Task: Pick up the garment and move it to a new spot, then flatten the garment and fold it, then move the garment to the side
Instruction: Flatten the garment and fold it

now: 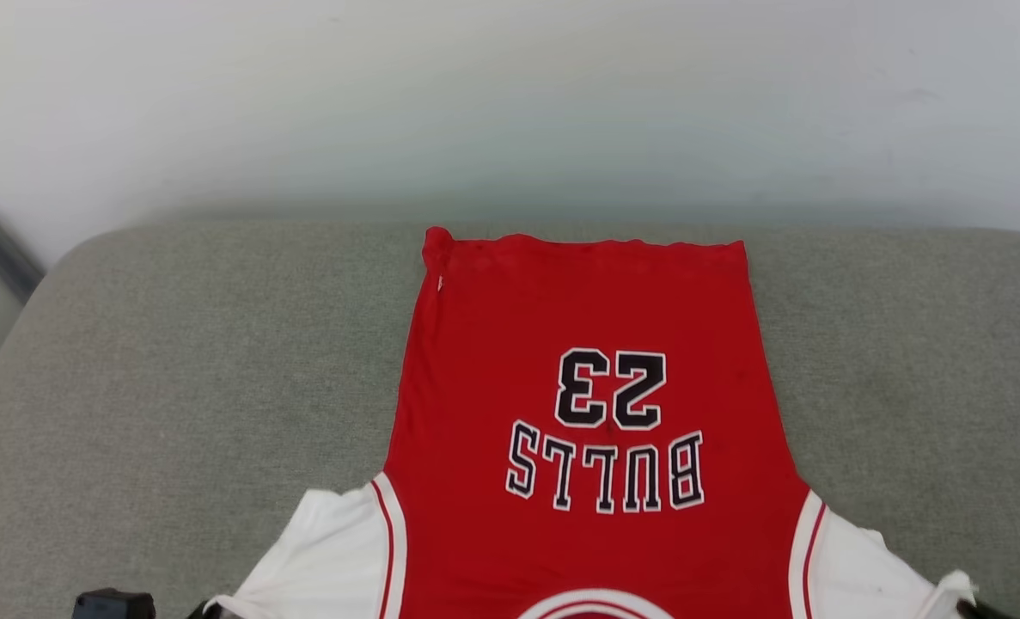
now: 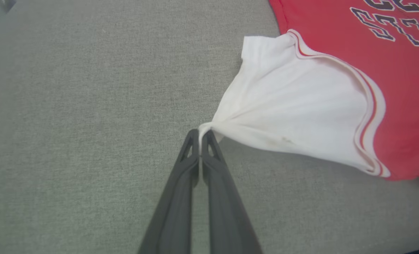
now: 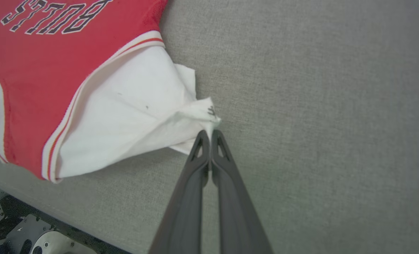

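A: Where's your left gripper point(image 2: 199, 132) sitting rn?
B: Fingers pinched tight, you're holding the tip of a white sleeve point(image 2: 294, 106). The shirt point(image 1: 587, 344) is lying flat on the grey cushion point(image 1: 174, 361), stretching away ahead & to the right of those tips.
A: And the right gripper point(image 3: 211, 132)?
B: Same w/ it: it's clamping the other sleeve point(image 3: 124, 116) at its corner, red body spreading off to its left, print facing up.
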Robot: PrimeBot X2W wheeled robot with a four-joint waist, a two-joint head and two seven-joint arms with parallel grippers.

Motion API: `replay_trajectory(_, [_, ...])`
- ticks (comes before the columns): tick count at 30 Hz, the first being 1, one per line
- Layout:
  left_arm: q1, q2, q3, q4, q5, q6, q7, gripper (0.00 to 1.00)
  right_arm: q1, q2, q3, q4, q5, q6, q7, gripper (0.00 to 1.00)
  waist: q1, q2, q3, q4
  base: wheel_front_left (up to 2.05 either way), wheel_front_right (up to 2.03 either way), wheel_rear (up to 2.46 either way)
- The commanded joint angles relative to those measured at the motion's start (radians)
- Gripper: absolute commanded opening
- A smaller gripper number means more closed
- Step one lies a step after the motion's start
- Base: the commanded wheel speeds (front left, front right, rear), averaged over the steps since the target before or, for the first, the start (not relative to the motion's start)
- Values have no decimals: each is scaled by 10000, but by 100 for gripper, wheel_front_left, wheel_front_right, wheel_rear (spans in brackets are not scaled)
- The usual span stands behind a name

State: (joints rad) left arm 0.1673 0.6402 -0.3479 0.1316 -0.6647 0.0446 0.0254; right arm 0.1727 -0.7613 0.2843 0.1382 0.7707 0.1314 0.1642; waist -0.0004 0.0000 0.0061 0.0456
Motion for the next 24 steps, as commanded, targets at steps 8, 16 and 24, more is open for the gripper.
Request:
replay_trajectory(8, [151, -88, -316, -394, -21, -122, 205, 0, 637, -138, -278, -452, 32, -14, 539, 0, 4, 0, 470, 96, 0, 0, 0])
replay_trajectory(16, [-489, -156, -535, -807, -169, -611, 386, 0, -46, -18, -504, -665, 239, -11, 1160, 100, 4, 0, 859, 299, 0, 0, 0])
replay_trajectory(24, [-718, 183, -841, -2450, -208, -754, 1295, 0, -771, -270, -1604, -1489, 977, -11, 2552, 100, 4, 0, 1432, 757, 0, 0, 0])
